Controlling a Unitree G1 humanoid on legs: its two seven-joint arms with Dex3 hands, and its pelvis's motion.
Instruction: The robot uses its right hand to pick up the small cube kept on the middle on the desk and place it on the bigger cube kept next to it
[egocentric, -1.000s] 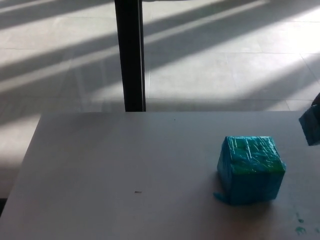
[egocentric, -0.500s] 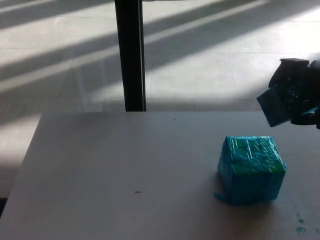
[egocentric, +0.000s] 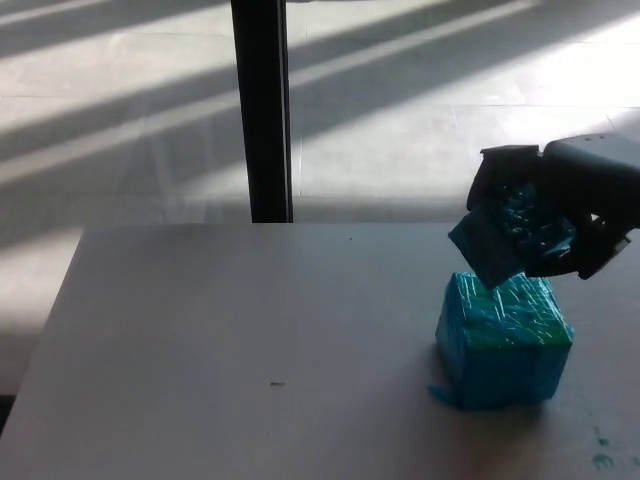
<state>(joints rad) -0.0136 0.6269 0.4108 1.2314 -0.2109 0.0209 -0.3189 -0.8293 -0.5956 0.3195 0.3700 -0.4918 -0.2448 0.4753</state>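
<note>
Head view, only one supplied. Right robot hand (egocentric: 560, 225) had entered from the picture's right edge, above the far side of the desk (egocentric: 250, 340). Its fingers were clamped round the small cube (egocentric: 505, 240); cube clear of the desk, tilted, one corner pointing down-left. No long axis to speak of, it being a cube, but its faces were not square to anything below.

Bigger cube (egocentric: 503, 340) sat on the desk, right of centre, wrapped in shiny blue-green tape, upright, top face level as far as could be judged.

Key relation: the small cube hung directly over the bigger cube's top, toward its rear edge. Its lowest corner overlapped the bigger cube's top-left rear corner in the frame; whether touching or just above, can't tell from this angle. Bigger cube thus lay below and slightly toward the robot from the robot hand.

Judgement: carry phase nearly done, placing not yet done. Next move prob. needs a small shift toward the robot plus levelling of the small cube before release, else it may land on a corner and roll off.

Left robot hand: not seen.
</note>
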